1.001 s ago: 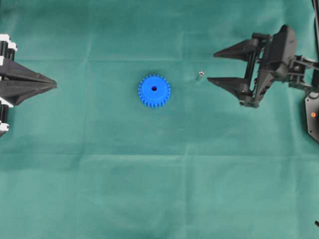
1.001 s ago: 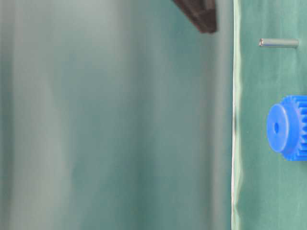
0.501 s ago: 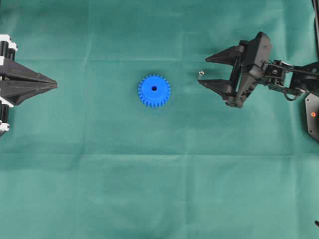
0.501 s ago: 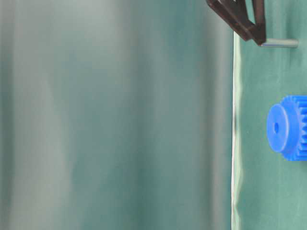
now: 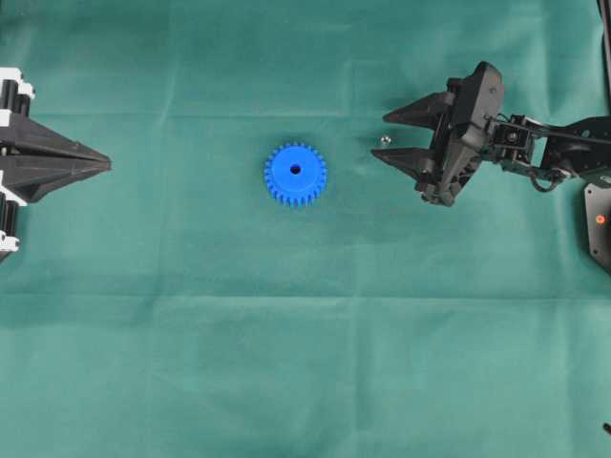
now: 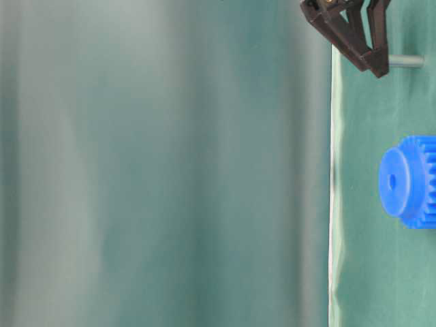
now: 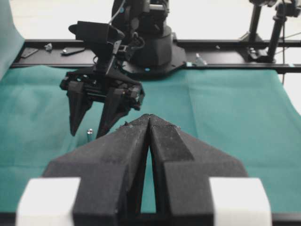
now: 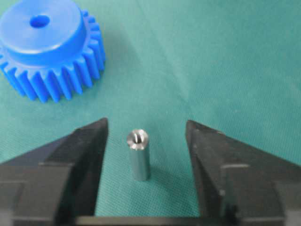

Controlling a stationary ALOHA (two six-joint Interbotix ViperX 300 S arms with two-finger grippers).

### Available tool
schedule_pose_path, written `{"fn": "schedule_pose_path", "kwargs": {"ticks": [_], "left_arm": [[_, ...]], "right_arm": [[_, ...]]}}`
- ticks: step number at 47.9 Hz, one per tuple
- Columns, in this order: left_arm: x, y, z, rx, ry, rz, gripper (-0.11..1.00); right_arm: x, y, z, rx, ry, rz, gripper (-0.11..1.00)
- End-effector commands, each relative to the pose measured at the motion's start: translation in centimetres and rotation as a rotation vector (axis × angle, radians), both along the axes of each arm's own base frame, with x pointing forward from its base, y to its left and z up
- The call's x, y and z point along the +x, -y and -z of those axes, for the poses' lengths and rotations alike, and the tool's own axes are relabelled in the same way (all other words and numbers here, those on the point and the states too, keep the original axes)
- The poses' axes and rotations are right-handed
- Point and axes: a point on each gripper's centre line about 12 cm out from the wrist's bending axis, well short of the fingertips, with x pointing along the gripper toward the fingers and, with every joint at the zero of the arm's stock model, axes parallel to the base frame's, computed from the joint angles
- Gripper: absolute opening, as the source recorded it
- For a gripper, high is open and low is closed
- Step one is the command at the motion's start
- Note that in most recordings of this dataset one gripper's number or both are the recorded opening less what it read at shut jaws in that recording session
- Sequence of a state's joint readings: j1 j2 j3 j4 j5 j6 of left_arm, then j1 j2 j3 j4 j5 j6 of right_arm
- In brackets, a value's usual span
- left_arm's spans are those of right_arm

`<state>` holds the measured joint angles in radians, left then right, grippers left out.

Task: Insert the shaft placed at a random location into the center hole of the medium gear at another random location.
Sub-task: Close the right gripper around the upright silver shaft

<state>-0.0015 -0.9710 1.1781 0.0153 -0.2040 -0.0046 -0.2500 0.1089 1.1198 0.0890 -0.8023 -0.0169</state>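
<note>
The right gripper [image 8: 146, 136] stands wide open, straddling the upright shaft [image 8: 138, 154] without touching it.

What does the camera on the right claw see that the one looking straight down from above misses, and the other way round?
Only the right wrist view shows the shaft up close, standing upright on the cloth in the gap between the open fingers, touching neither, with a small notch in its top.

Only the overhead view shows the left claw, shut, far off at the left edge, and the whole layout on the green cloth.

Both show the medium gear, its center hole empty, and the right claw open around the shaft.
</note>
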Motion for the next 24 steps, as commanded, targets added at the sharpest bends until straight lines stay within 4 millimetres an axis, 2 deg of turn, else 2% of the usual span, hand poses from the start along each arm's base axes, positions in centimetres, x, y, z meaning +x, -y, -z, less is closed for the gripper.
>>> {"fn": "schedule_pose_path", "kwargs": {"ticks": [1,6,9,24], "left_arm": [[0.24,-0.03,-0.72,0.0,0.017,-0.001,0.0],[0.24,-0.06,-0.72,0.0,0.017,-0.003,0.0],[0.24,-0.06,-0.72,0.0,0.017,-0.003,0.0],[0.24,-0.06,-0.71,0.0,0.015,-0.003,0.0]], "right_arm": [[0.42,0.19,-0.53,-0.015,0.013,-0.004,0.57],[0.43,0.16,-0.54,-0.018,0.012,-0.008,0.28],[0.44,0.14,-0.54,-0.02,0.011,-0.011,0.15],[0.69,0.15,-1.18,-0.022,0.024,-0.015,0.14]]}}
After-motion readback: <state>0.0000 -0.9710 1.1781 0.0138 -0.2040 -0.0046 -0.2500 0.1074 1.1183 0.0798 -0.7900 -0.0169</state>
